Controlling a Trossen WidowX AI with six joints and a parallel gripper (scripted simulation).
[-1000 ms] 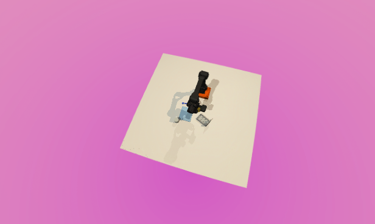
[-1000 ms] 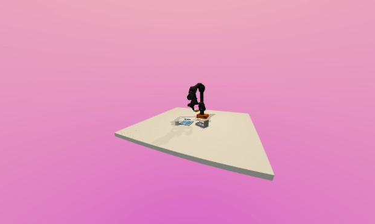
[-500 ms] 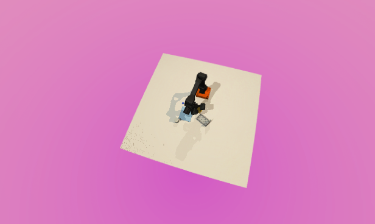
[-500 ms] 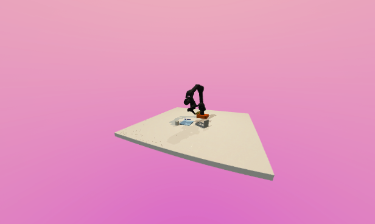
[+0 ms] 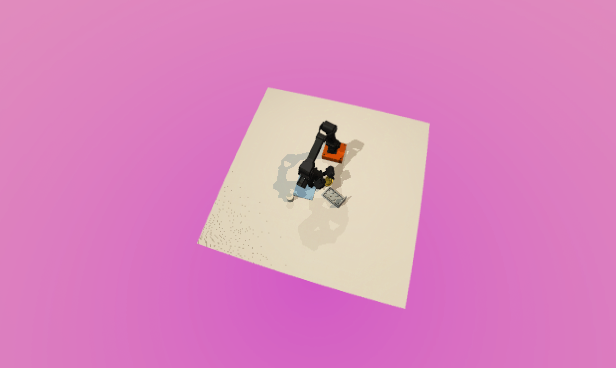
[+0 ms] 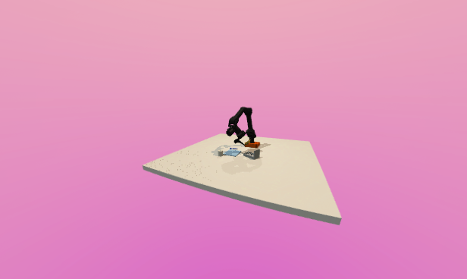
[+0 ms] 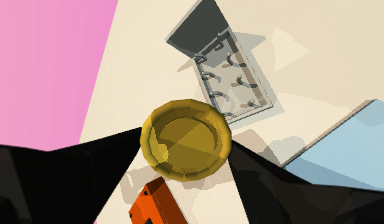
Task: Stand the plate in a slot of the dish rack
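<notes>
Currently, my one gripper point(image 5: 328, 179) point(image 6: 245, 141) point(image 7: 186, 138) holds one yellow plate point(image 5: 328, 182) point(image 6: 248, 142) point(image 7: 187, 172); one rack point(image 5: 341, 202) point(image 6: 256, 154) point(image 7: 251, 68) and one blue mat point(image 5: 305, 192) point(image 6: 232, 153) point(image 7: 360, 145) lie apart.

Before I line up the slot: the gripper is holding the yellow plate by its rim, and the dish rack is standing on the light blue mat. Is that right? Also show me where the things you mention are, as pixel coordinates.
Not quite: the dish rack point(image 5: 344, 201) point(image 6: 256, 154) point(image 7: 250, 113) stands beside the light blue mat point(image 5: 305, 193) point(image 6: 232, 153) point(image 7: 358, 145), not on it, as the top view shows.
</notes>
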